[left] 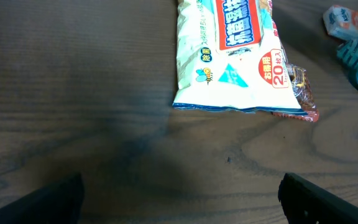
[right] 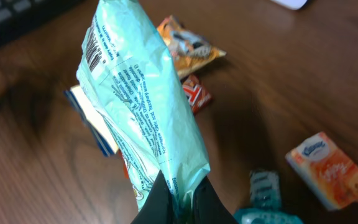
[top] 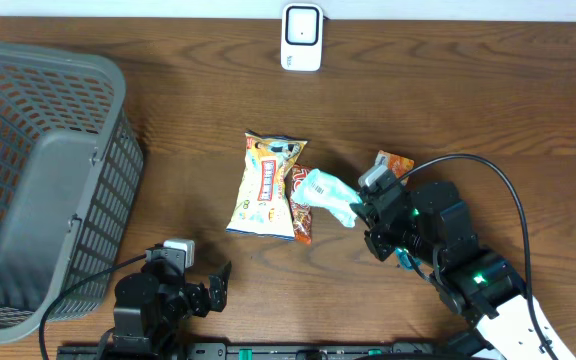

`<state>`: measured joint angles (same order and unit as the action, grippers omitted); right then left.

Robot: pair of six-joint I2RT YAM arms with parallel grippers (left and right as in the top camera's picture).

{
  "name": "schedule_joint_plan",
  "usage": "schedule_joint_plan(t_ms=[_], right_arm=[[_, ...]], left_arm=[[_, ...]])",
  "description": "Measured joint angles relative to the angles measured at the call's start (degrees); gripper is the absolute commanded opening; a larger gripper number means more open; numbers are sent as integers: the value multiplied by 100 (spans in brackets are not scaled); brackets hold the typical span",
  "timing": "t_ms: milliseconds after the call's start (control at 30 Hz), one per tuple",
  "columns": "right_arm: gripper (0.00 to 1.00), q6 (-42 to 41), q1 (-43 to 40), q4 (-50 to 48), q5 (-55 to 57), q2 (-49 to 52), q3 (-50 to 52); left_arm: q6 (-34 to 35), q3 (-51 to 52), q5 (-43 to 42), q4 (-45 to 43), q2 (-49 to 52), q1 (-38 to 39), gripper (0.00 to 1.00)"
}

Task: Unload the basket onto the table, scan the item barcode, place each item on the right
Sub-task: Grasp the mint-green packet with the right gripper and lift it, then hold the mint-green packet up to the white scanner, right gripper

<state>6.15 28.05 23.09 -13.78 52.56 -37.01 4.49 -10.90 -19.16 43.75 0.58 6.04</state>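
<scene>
My right gripper (top: 365, 213) is shut on one end of a mint green packet (top: 328, 196), which it holds up off the table, pointing left. In the right wrist view the green packet (right: 145, 106) rises from my right gripper (right: 180, 202), and a barcode (right: 92, 50) shows on its upper left edge. A white scanner (top: 300, 37) stands at the table's far edge, well away from the packet. My left gripper (top: 213, 290) rests open near the front edge; in its own view the left gripper (left: 179, 205) holds nothing.
A grey basket (top: 28, 130) fills the left side. A yellow-white packet (top: 266, 185) and a red packet (top: 301, 215) lie mid-table, below the held packet. An orange tissue pack (top: 392, 163) lies beside my right arm. A teal object (right: 263, 190) sits near the tissue pack (right: 331, 169).
</scene>
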Motion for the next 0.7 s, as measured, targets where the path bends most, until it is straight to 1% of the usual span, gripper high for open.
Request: schedule_joint_plan(t_ms=[133, 300, 500, 700], right_arm=[[1, 142, -2, 122, -350, 0, 0], [1, 603, 0, 186, -903, 0, 0], [1, 938, 0, 330, -1093, 0, 0], [1, 1073, 0, 304, -1073, 31, 0]], left_arm=[[0, 0, 0, 0, 0, 0, 100], [0, 0, 0, 0, 0, 0, 100], [2, 0, 0, 0, 0, 0, 100], [0, 0, 0, 0, 0, 0, 100]])
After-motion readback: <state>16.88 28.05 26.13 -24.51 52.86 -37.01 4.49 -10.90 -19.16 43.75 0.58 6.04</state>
